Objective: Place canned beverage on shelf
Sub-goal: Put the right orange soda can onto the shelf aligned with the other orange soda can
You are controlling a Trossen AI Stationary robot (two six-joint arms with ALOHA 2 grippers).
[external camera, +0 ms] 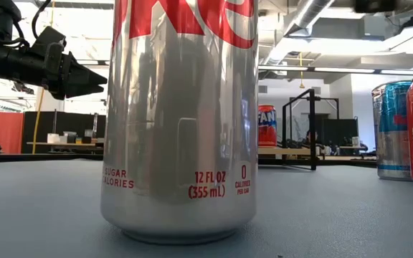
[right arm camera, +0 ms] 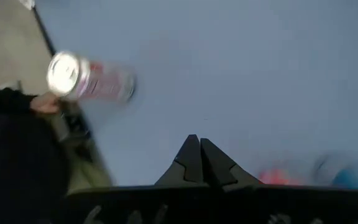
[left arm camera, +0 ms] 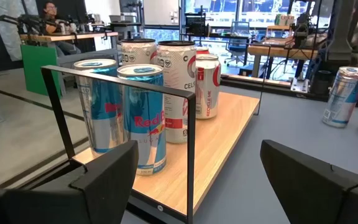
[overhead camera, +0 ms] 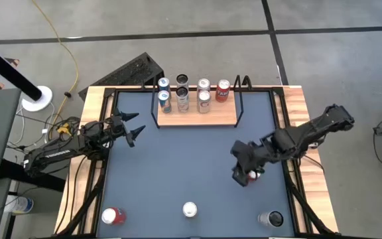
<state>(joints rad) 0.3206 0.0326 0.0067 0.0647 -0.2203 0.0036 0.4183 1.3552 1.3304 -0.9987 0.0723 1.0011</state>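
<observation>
A grey concrete floor surrounds the table (overhead camera: pixel 178 172), whose grey-blue top is edged in light wood. At its far edge sits the shelf (overhead camera: pixel 221 121), a light board inside a thin black rail, already carrying about seven cans (overhead camera: pixel 183 98) spread from end to end, with bare board left in front of the red one.

The right arm reaches in over the right part of the table; its right hand (overhead camera: pixel 239 174) has its fingers pressed together with nothing pinched between them. Just beside it is a red-and-white can (overhead camera: pixel 252 175); that can stands upright. The left arm waits at the left edge, near the shelf's end, its left hand (overhead camera: pixel 130 127) spread wide and empty.

Three more cans stand along the near edge: a red one (overhead camera: pixel 112 216), a silver one (overhead camera: pixel 190 210) and a dark-topped one (overhead camera: pixel 270 218).

By my reading the job is well along but unfinished: several cans are shelved, five remain on the table, a blue-and-silver one among them, and none is currently held.
</observation>
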